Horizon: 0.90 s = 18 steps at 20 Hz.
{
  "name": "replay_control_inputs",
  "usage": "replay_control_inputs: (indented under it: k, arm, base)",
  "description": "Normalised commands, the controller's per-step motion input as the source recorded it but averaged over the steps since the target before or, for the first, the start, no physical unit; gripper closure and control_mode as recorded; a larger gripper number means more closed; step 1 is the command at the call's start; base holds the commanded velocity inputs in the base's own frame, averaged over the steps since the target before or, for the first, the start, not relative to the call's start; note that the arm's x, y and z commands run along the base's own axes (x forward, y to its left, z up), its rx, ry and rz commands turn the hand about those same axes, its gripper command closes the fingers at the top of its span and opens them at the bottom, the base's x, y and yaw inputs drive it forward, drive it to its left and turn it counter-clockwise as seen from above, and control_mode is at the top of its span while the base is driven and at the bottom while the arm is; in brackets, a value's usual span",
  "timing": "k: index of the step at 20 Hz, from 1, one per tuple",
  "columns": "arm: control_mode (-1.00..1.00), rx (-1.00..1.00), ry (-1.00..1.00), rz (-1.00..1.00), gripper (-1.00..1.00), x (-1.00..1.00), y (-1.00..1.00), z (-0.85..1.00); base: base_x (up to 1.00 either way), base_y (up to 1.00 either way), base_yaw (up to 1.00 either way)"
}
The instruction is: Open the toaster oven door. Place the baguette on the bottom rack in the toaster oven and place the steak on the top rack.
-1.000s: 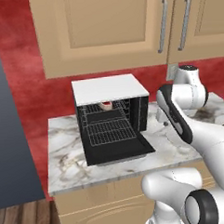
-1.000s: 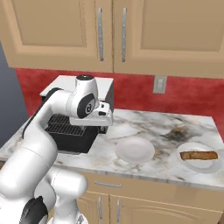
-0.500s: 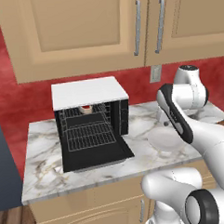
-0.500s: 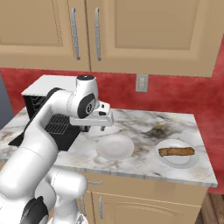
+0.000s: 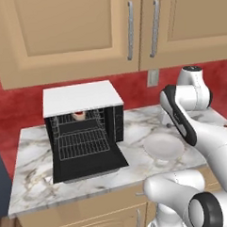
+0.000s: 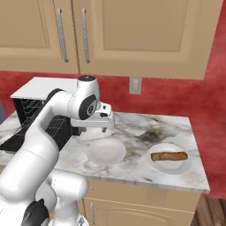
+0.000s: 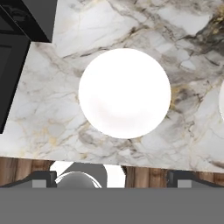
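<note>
The toaster oven [image 5: 81,100] stands at the counter's left end, its door [image 5: 90,166] folded down flat. A reddish steak [image 5: 79,115] lies at the back of the top rack [image 5: 80,122], above the bare bottom rack [image 5: 84,144]. The golden-brown baguette [image 6: 169,156] rests on a white plate [image 6: 185,167] at the right. My gripper [image 6: 98,129] hangs open and holds nothing, pointing down over an empty white plate [image 7: 124,92]. In the hand view its fingertips [image 7: 43,177] stand wide apart at the bottom edge. The oven door's black corner [image 7: 8,65] shows at that view's left.
The empty plate [image 5: 163,146] lies between oven and baguette plate on the marble counter [image 6: 145,132]. Wooden cabinets [image 5: 83,32] hang overhead, and an outlet [image 6: 135,85] sits on the red wall. The counter ends just right of the baguette plate, with wood floor [image 6: 212,207] beyond.
The whole scene has slid left in both base views, so the base has driven right. The oven, steak and plates keep their places on the counter. The gripper stays open.
</note>
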Motion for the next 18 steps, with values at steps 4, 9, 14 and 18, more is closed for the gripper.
replay_control_inputs:
  k: [4, 9, 14, 18]
  arm:
    - [1.00, 0.00, 0.00, 0.00, -1.00, 0.00, 0.00, 0.00]
    - [1.00, 0.00, 0.00, 0.00, -1.00, 0.00, 0.00, 0.00]
    - [-1.00, 0.00, 0.05, -0.04, -1.00, 0.09, -0.15, -0.01]
    - [-1.00, 0.00, 0.16, -0.35, -1.00, 0.74, -0.82, -0.09]
  base:
    - [0.53, -0.09, 0.00]
    - [0.44, -0.25, 0.00]
    - [0.08, -0.14, 0.00]
    - [0.00, 0.00, 0.00]
